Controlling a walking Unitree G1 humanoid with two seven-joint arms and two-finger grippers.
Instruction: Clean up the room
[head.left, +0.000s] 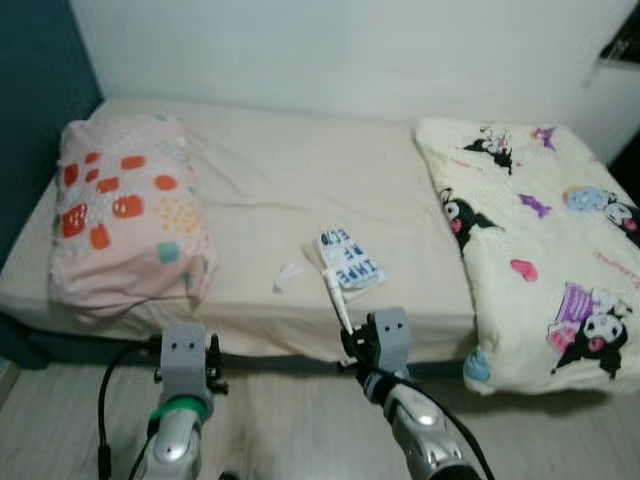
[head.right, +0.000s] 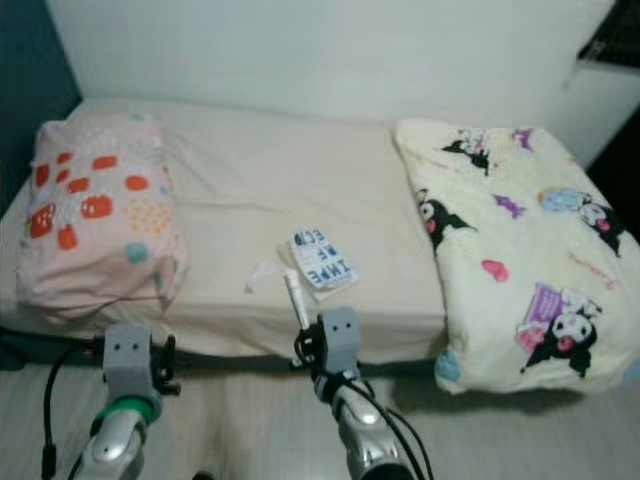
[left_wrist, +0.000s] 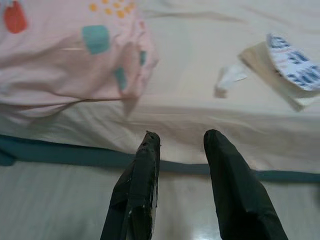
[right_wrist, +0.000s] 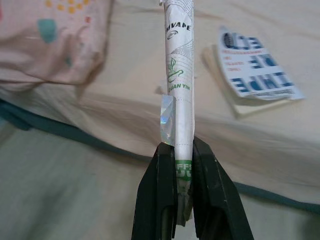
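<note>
My right gripper (right_wrist: 184, 152) is shut on a thin white paper-wrapped stick with green print (right_wrist: 180, 80), held upright before the bed's front edge (head.left: 335, 296). On the cream sheet lie a white packet with blue letters (head.left: 350, 262) and a small scrap of white paper (head.left: 288, 275). My left gripper (left_wrist: 182, 140) hangs open over the floor in front of the bed, below the pink patterned pillow (head.left: 125, 215), with nothing between its fingers.
A cream blanket with cartoon prints (head.left: 545, 245) covers the bed's right part and hangs over its front. A white wall (head.left: 350, 50) stands behind, a dark teal headboard (head.left: 30, 110) at the left. Pale wood floor (head.left: 290, 430) lies under my arms.
</note>
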